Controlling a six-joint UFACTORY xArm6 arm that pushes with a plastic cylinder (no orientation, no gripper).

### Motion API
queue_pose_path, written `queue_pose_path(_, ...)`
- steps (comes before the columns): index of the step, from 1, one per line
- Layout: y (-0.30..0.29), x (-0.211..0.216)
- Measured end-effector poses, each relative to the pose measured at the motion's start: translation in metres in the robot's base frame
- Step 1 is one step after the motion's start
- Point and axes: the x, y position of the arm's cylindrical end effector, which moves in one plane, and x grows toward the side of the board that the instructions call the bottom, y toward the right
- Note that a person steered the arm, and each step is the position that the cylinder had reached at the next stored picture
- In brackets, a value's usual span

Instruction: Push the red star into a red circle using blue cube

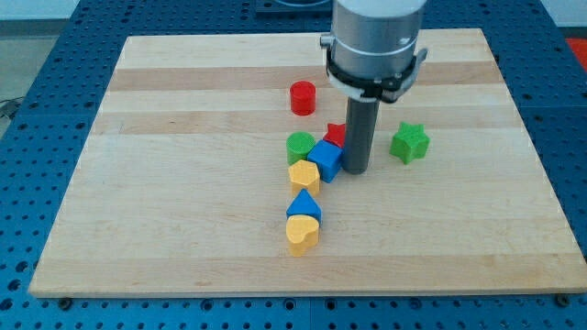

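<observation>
The red circle (303,97) is a short red cylinder standing alone above the view's centre. The red star (336,134) shows only partly, its right side hidden behind my rod. The blue cube (326,159) sits just below-left of the red star, touching it. My tip (356,170) rests on the board right beside the blue cube's right side and just below the red star.
A green cylinder (299,147) and a yellow block (304,176) crowd the blue cube's left. A blue triangular block (304,206) and a yellow heart (302,235) lie below. A green star (410,142) sits to the rod's right. The wooden board (165,183) has blue pegboard around it.
</observation>
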Motion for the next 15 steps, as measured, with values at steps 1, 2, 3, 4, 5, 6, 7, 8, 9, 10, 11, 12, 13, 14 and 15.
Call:
queue_pose_path(1,0.003,-0.028)
queue_pose_path(2,0.006,-0.057)
queue_pose_path(3,0.023,-0.053)
queue_pose_path(4,0.046,-0.005)
queue_pose_path(5,0.05,0.034)
queue_pose_path(6,0.042,0.067)
queue_pose_path(7,0.023,0.075)
queue_pose_path(8,-0.007,0.071)
queue_pose_path(9,-0.015,0.072)
queue_pose_path(10,-0.015,0.072)
queue_pose_path(11,-0.019,0.072)
queue_pose_path(12,-0.019,0.068)
queue_pose_path(13,-0.019,0.053)
queue_pose_path(14,-0.02,0.04)
queue_pose_path(15,-0.022,0.04)
